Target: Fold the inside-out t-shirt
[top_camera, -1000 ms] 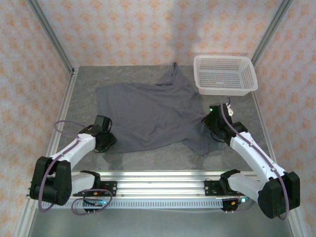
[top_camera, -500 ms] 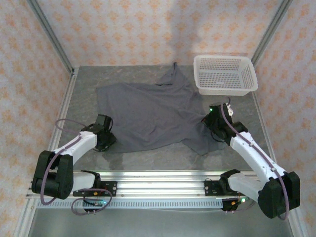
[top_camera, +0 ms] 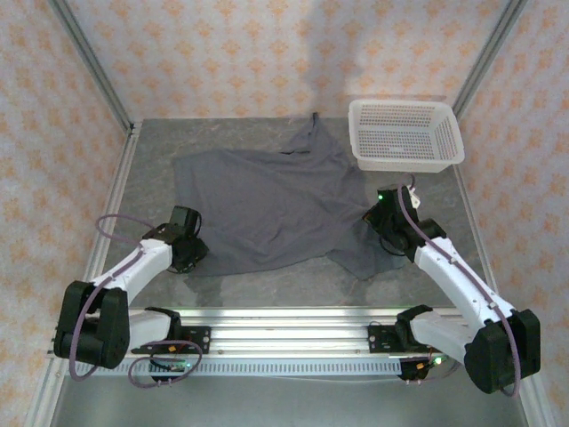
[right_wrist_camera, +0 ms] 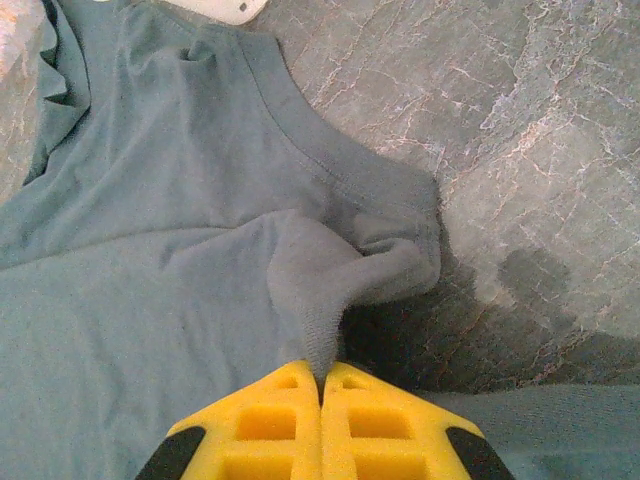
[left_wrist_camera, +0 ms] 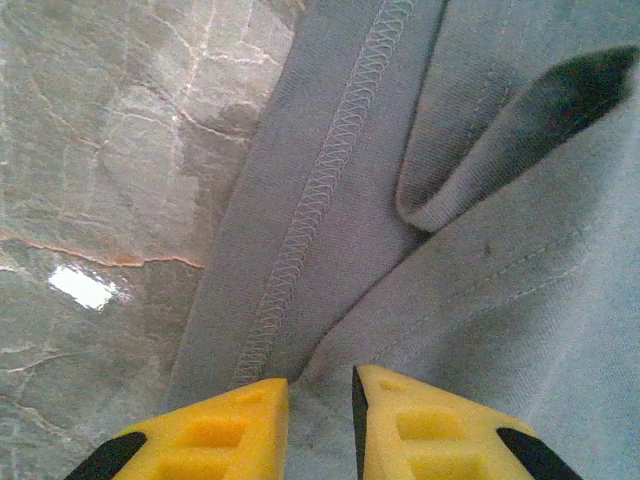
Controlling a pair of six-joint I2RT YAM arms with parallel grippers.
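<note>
The inside-out t-shirt (top_camera: pixel 267 196) lies spread and wrinkled across the middle of the table, dark slate-grey. My left gripper (top_camera: pixel 188 252) sits at its near-left hem. In the left wrist view the yellow fingers (left_wrist_camera: pixel 230 430) stand close together, and the shirt's (left_wrist_camera: pixel 480 250) creases run into the narrow gap of the left gripper (left_wrist_camera: pixel 320 385). My right gripper (top_camera: pixel 384 233) is at the shirt's right side near the sleeve. In the right wrist view this gripper (right_wrist_camera: pixel 322 375) is shut on a raised peak of the shirt (right_wrist_camera: pixel 150 250).
A white mesh basket (top_camera: pixel 404 133) stands at the back right, just beyond the shirt's shoulder; its corner (right_wrist_camera: pixel 235 8) shows in the right wrist view. Bare marbled table (top_camera: pixel 427 196) lies right of the shirt, and metal frame posts line both sides.
The left arm's elbow shifted slightly and came back. Both grippers and the shirt stay about where they were.
</note>
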